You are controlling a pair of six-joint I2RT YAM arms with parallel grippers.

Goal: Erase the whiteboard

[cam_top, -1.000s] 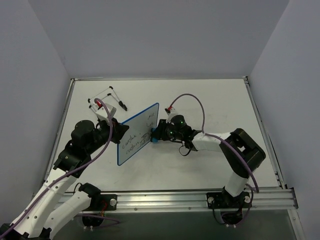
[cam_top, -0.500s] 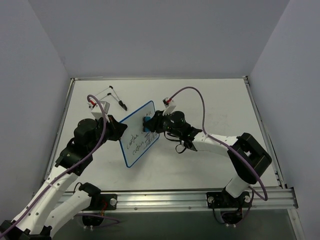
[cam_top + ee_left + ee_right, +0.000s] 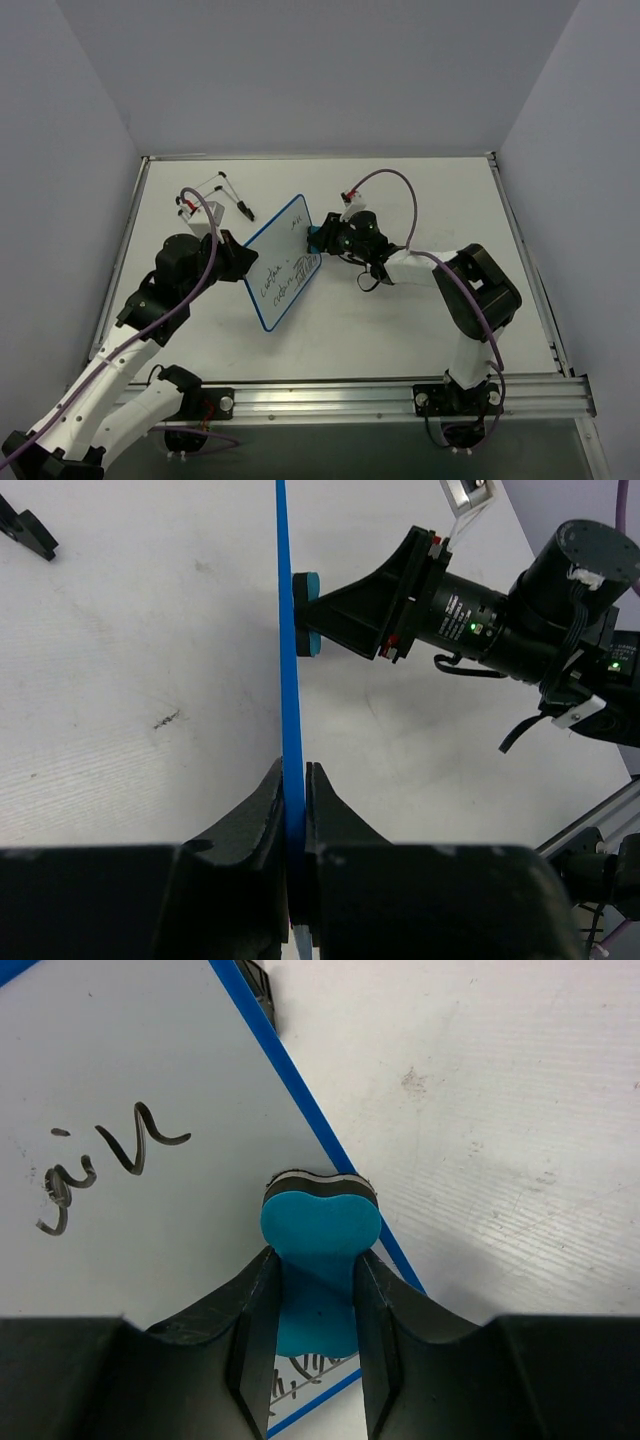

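Black marker handwriting (image 3: 110, 1155) on the whiteboard (image 3: 283, 262), mostly illegible. One fragment resembling "ain" in the right wrist view. Remaining scrawled lines, seen from overhead, too small to make out.

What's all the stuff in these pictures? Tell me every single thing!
whiteboard: one, white with a blue frame and black writing, held up on its edge mid-table
eraser: one, blue, against the whiteboard's face
thin frame: one, white with black tips, far-left of the table; unclear what it is
table: one, white, under everything
left tool: one, black, shut on the whiteboard's edge
right tool: one, black, shut on the eraser
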